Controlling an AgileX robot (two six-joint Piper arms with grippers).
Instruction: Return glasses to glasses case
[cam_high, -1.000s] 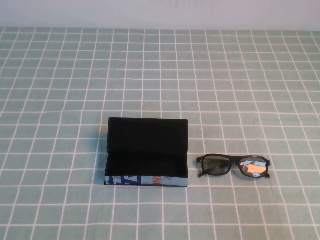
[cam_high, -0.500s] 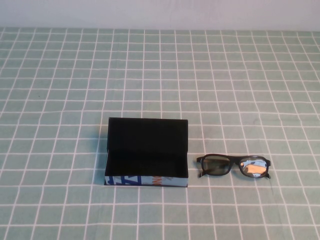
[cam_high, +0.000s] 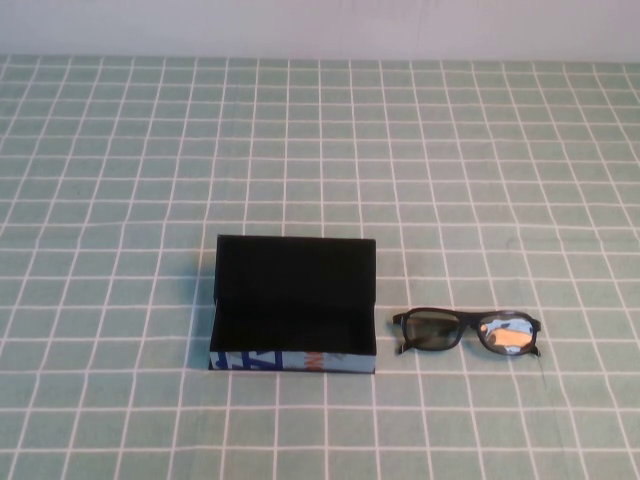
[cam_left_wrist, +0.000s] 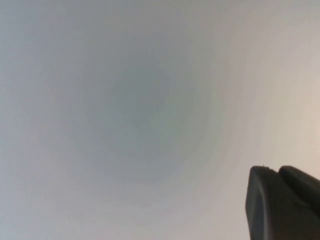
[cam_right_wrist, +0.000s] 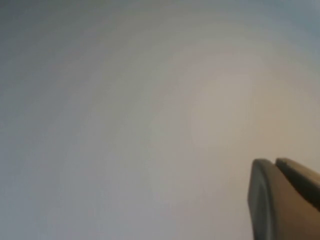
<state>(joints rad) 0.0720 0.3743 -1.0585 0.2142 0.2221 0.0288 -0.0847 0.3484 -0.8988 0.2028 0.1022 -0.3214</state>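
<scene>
The glasses case (cam_high: 293, 305) lies open on the green checked cloth, a little left of centre near the front. Its inside is black and empty, its lid stands up at the back, and its front side is light blue with dark blue and orange print. The glasses (cam_high: 466, 332), black-framed with dark reflective lenses, lie on the cloth just right of the case, apart from it. Neither arm shows in the high view. My left gripper (cam_left_wrist: 277, 170) and my right gripper (cam_right_wrist: 275, 162) each show only in their own wrist view, fingertips together, empty, facing a blank pale surface.
The green cloth with a white grid (cam_high: 320, 150) covers the whole table. A pale wall (cam_high: 320, 25) runs along the far edge.
</scene>
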